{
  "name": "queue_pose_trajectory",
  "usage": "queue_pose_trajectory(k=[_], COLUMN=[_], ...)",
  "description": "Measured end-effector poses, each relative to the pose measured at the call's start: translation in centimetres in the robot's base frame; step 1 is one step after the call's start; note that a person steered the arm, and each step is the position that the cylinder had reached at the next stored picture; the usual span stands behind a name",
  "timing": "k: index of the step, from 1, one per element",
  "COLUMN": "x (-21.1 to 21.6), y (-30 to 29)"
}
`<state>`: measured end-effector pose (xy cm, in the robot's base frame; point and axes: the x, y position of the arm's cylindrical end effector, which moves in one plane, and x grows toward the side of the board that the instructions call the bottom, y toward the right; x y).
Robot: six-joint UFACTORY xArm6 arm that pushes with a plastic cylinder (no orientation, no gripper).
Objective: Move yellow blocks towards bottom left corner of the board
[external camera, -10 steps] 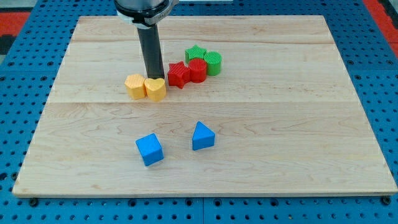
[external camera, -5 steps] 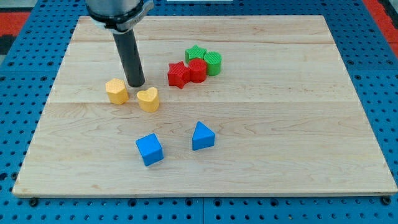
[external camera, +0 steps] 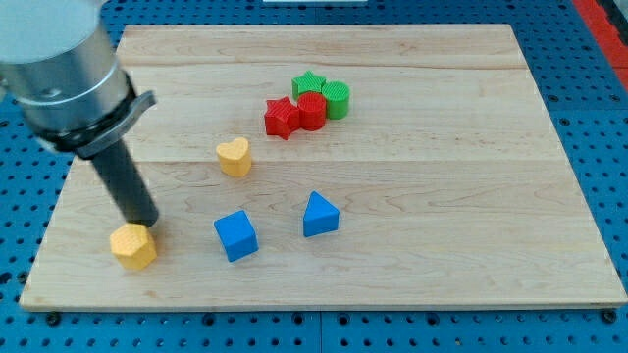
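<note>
A yellow hexagonal block [external camera: 133, 245] lies near the board's bottom left. My tip [external camera: 144, 223] touches its upper right side. A yellow heart block [external camera: 234, 156] lies alone toward the board's middle left, up and to the right of my tip. The dark rod rises from the tip to the arm's grey body at the view's top left.
A blue cube [external camera: 235, 235] and a blue triangular block [external camera: 319, 215] lie right of my tip. A red star [external camera: 280, 117], a red cylinder [external camera: 311, 110], a green star [external camera: 309, 83] and a green cylinder [external camera: 336, 98] cluster near the top middle. The wooden board [external camera: 442, 196] sits on blue pegboard.
My tip slid down and left, pushing the yellow hexagonal block from beside the heart to near the bottom left corner. The yellow heart shifted slightly earlier and now stays put.
</note>
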<state>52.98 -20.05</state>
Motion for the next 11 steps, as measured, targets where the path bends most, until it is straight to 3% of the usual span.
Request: queue_pose_trajectory(k=[1, 3, 4, 5, 6, 7, 8, 10, 11], x=[-1.9, -9.6, -13.1, -9.8, -6.6, -6.4, -4.1, -2.5, -1.7], y=[-0.2, 0.9, 7.6, 11.1, 9.6, 14.4, 15.1, 3.2, 3.1])
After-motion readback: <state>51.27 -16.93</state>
